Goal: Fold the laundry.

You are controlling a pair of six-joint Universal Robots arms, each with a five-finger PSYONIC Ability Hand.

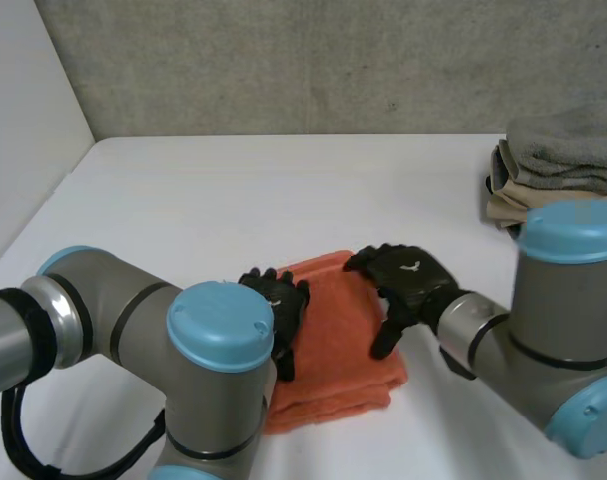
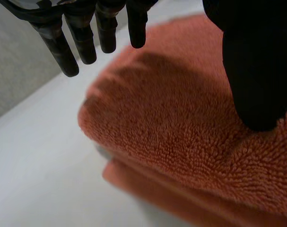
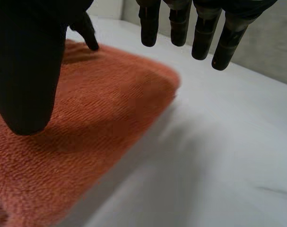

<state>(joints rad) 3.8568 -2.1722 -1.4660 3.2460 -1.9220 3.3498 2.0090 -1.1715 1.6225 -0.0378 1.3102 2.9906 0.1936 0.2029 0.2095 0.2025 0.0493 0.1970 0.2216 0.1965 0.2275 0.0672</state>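
Head view, white table (image 1: 213, 200).

- Orange towel (image 1: 333, 340): lies folded into a rough rectangle at about 6 o'clock from the table's middle, close to the robot. In the left wrist view it shows as stacked layers, with a rounded fold above and a thinner layer peeking out beneath it.
- Left hand (image 1: 280, 300): sits on the towel's 9 o'clock edge, palm down. In its wrist view the fingers (image 2: 82, 38) are straight and spread apart, hovering over the towel's corner and the bare table beside it, clear of the cloth. The thumb (image 2: 256, 71) points down with its tip on the pile. Nothing is pinched and the hand is splayed.
- Right hand (image 1: 408, 275): sits at the towel's 1 to 2 o'clock corner, palm down and reaching across its far edge. In its wrist view the fingers (image 3: 200, 28) are straight and separated, hanging above the table just past the towel's edge. The thumb (image 3: 25, 71) comes down to the cloth surface, but I cannot tell whether it presses. No cloth is caught between the thumb and fingers, so this hand is also splayed.
- The two hands stand at opposite sides of the towel, with bare orange cloth between them.
- Stack of folded towels (image 1: 558, 160): sits at about 2 o'clock on the table, well apart from the orange towel, with grey on top and beige under it.
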